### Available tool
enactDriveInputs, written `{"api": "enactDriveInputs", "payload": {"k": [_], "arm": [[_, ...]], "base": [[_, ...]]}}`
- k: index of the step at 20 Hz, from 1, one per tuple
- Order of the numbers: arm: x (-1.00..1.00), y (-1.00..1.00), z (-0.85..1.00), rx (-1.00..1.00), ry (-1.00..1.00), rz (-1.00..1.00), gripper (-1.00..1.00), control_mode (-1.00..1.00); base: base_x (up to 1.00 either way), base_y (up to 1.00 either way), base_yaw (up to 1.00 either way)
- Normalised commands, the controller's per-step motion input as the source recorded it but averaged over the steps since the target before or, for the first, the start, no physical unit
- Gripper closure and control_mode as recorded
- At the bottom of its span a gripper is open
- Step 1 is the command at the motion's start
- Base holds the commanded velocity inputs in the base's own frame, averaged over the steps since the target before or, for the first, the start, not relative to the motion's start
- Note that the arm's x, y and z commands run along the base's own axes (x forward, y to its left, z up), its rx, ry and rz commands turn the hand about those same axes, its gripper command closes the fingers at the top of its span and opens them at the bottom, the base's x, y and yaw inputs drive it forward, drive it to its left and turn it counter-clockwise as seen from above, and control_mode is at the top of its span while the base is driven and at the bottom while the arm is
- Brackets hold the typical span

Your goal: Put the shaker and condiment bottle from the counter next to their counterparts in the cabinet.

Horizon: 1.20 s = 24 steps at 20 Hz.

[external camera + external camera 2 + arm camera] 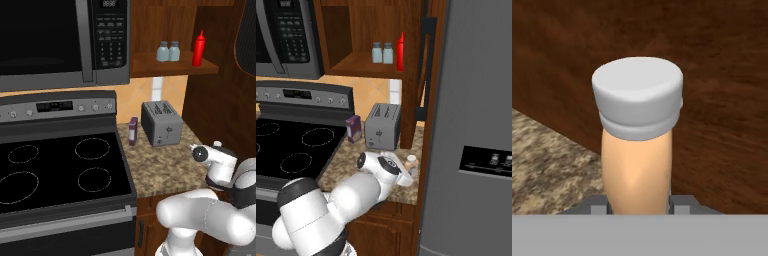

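Gripper [638, 202]: pinching bottle [637, 165] low on body, at bench [165, 160] edge. Lift straight, keep upright, place beside red bottle [199, 49] in cabinet [175, 67].

Pale blue-grey shakers with grey caps [168, 51]: I count two
Red pointed-nozzle squeeze bottle [199, 49]: one
Tan bottle with pale cap [637, 150]: one
Grey two-slot toaster [161, 123]: one
Purple box [133, 131]: one

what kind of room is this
A home kitchen, rendered: a black stovetop under a microwave, a toaster on the granite counter, and a fridge door beside it.
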Motion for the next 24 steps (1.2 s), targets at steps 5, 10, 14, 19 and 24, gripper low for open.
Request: {"api": "enactDriveInputs", "payload": {"k": [5, 10, 14, 19, 24], "arm": [[-0.02, -0.02, 0.54, 0.00, 0.00, 0.00, 1.00, -1.00], [-0.02, 0.02, 0.59, 0.00, 0.04, 0.00, 1.00, -1.00], [0.00, 0.08, 0.73, 0.00, 0.18, 0.00, 1.00, -1.00], [0.00, 0.52, 0.70, -0.02, 0.27, 0.00, 1.00, -1.00], [-0.05, 0.97, 0.50, -0.06, 0.23, 0.03, 1.00, -1.00]], "base": [[0.00, 0.00, 0.00], [0.00, 0.00, 0.00], [0.00, 0.00, 0.00], [0.00, 0.00, 0.00], [0.00, 0.00, 0.00]]}}
